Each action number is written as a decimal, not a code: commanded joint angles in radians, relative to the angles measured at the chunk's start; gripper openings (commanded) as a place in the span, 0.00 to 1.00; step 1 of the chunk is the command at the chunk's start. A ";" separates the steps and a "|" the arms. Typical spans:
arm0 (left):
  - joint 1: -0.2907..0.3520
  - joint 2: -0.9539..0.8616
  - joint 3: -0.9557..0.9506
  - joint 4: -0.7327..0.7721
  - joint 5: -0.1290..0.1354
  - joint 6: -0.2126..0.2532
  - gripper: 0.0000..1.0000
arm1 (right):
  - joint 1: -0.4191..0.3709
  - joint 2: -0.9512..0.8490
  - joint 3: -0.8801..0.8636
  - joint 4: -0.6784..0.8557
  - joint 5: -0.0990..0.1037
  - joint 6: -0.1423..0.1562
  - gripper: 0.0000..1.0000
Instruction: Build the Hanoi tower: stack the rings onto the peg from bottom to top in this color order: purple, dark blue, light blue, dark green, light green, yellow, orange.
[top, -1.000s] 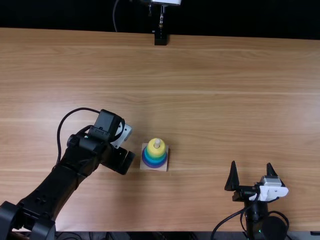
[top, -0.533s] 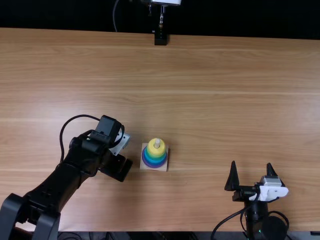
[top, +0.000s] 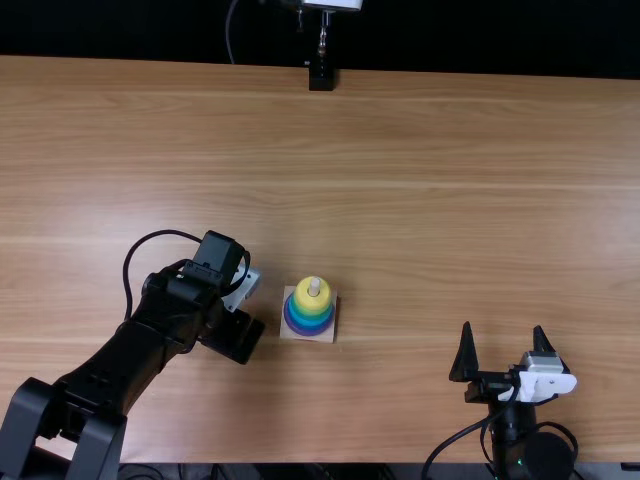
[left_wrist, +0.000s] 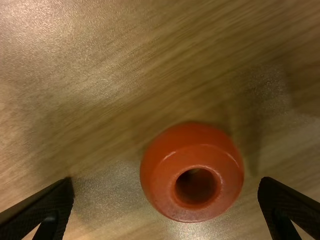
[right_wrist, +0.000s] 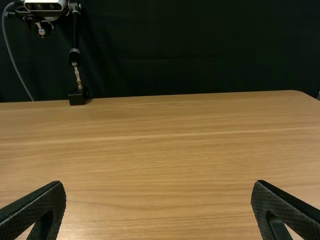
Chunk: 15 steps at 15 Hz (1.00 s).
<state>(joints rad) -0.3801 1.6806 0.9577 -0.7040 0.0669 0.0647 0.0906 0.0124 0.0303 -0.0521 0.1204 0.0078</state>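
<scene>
The top view looks steeply down and forward from high above the near edge, taking in the table (top: 450, 200) to its far side. At between seven and eight o'clock there, the left wrist view faces down on the same tabletop, close enough that a ring (left_wrist: 165, 170) looms large. From four o'clock, the right wrist view looks low toward twelve, sharing the table's far edge and a stand (top: 321, 78) with the top view.

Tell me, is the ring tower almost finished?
Almost! The yellow ring tops the stack on the peg, with a purple ring at the bottom. Nothing is in hand: the left end effector is open around the orange ring, which sits ungripped on the table. Only that ring seems left.
</scene>
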 joint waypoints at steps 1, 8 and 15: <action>-0.011 0.037 -0.002 0.001 0.012 0.005 1.00 | -0.002 -0.012 -0.015 0.005 0.005 0.001 1.00; -0.011 0.039 0.004 0.012 0.009 0.002 0.68 | -0.002 -0.012 -0.015 0.005 0.005 0.001 1.00; -0.009 0.037 -0.007 0.010 -0.039 -0.006 0.03 | -0.002 -0.012 -0.015 0.005 0.005 0.001 1.00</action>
<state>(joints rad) -0.3798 1.6894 0.9581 -0.6926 0.0261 0.0639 0.0906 0.0124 0.0303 -0.0525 0.1200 0.0086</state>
